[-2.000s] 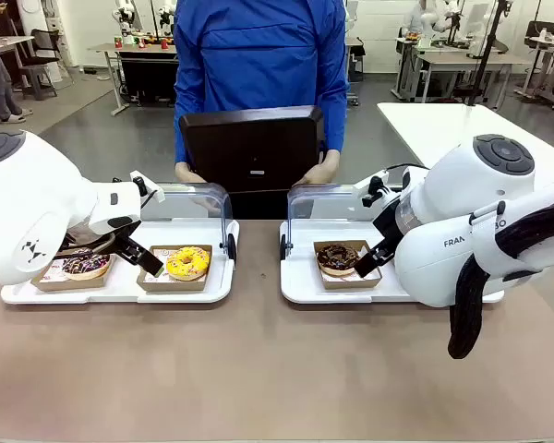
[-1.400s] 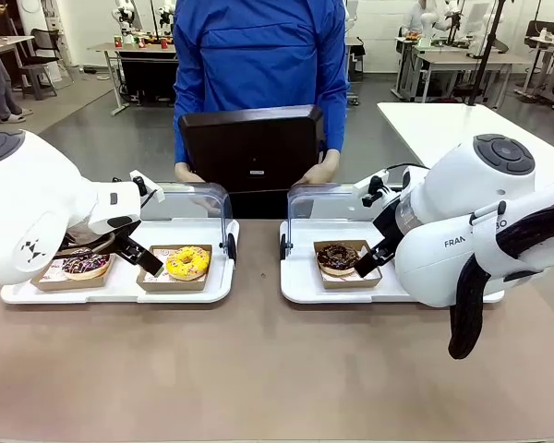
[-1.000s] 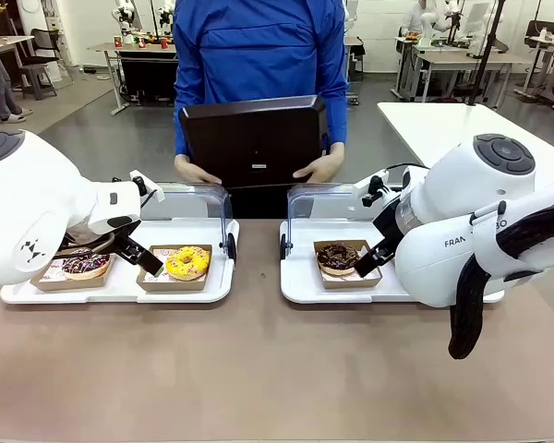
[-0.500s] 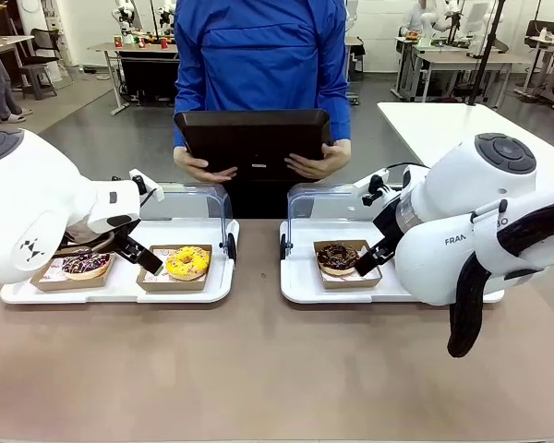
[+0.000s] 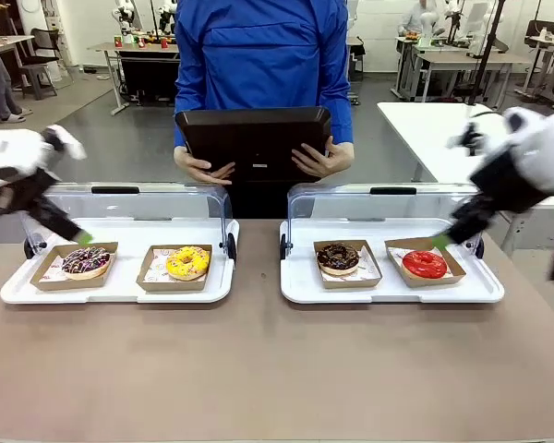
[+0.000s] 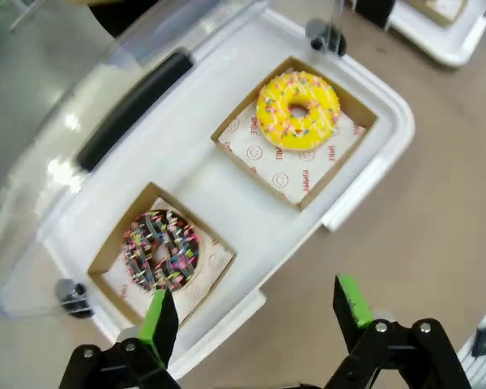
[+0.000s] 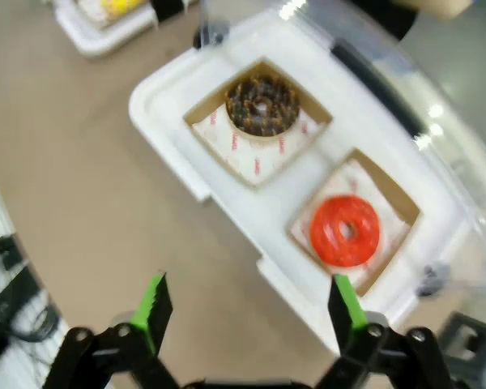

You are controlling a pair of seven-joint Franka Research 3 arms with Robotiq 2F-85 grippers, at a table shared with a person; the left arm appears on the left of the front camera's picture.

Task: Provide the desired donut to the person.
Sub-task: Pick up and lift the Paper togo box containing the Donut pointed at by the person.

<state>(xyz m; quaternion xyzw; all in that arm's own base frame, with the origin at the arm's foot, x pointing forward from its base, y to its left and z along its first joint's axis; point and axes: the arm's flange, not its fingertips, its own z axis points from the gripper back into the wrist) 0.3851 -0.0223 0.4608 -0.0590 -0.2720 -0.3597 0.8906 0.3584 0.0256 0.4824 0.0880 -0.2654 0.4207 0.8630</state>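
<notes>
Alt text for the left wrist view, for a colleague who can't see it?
The left gripper hangs open above the edge of a white tray holding two boxed donuts: a yellow sprinkled donut and a chocolate sprinkled donut. The tray's clear lid stands open.

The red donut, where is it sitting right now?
In the front view the red donut sits at the right end of the right-hand white tray, just beside the chocolate donut on the same tray.
</notes>
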